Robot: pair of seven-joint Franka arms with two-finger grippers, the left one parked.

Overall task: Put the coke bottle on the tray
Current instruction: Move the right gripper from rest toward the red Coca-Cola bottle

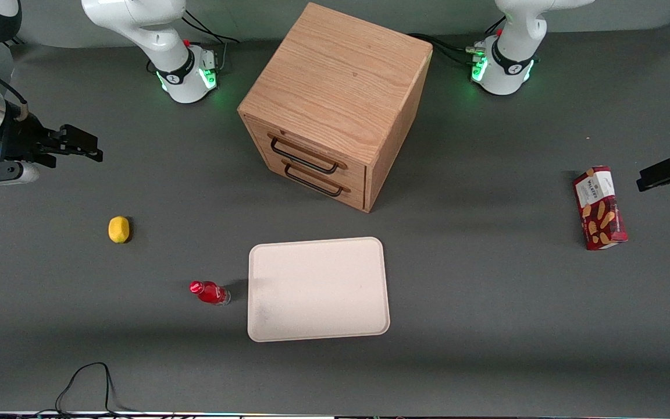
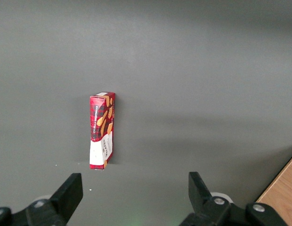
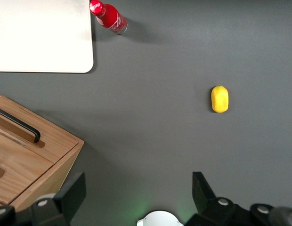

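Observation:
The coke bottle (image 1: 210, 292) (image 3: 108, 16), small and red with a red cap, stands on the grey table just beside the cream-white tray (image 1: 317, 288) (image 3: 42, 42), on the working arm's side of it. The tray lies flat with nothing on it, in front of the wooden drawer cabinet. My gripper (image 1: 82, 146) (image 3: 136, 188) hovers high at the working arm's end of the table, well away from the bottle and farther from the front camera than it. Its fingers (image 3: 73, 190) are spread wide and hold nothing.
A wooden cabinet (image 1: 335, 105) (image 3: 28, 150) with two black-handled drawers stands mid-table. A yellow lemon-like object (image 1: 118, 229) (image 3: 219, 99) lies between my gripper and the bottle. A red snack box (image 1: 599, 208) (image 2: 102, 130) lies toward the parked arm's end.

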